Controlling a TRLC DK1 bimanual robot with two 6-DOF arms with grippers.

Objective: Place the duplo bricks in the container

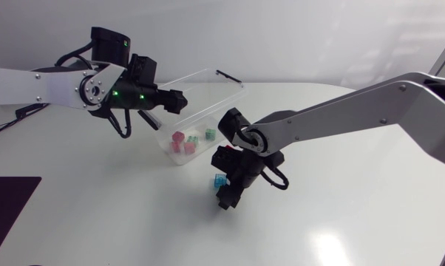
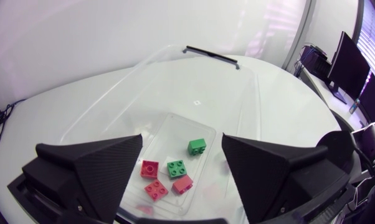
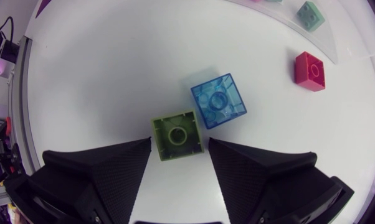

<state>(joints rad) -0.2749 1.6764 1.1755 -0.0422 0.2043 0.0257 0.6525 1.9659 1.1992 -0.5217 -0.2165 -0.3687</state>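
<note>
The clear plastic container [image 1: 224, 94] sits mid-table on the white table [image 1: 97, 222]. Inside lie two green duplo bricks [image 2: 197, 146] and three red duplo bricks [image 2: 149, 168]. The left gripper [image 1: 179, 100] hovers at the container's left rim, fingers [image 2: 94, 165] spread wide with nothing between them.

On the near side of the container, the right gripper [image 3: 179, 146] points down at the table, released. A lime-green duplo brick [image 3: 177, 135] lies on the table at its fingertips; whether either finger [image 3: 106, 168] touches it is hard to tell. A translucent blue duplo brick [image 3: 218, 101] sits corner to corner with it, just beyond. A lone red duplo brick [image 3: 309, 68] rests farther off, near the container's wall.
</note>
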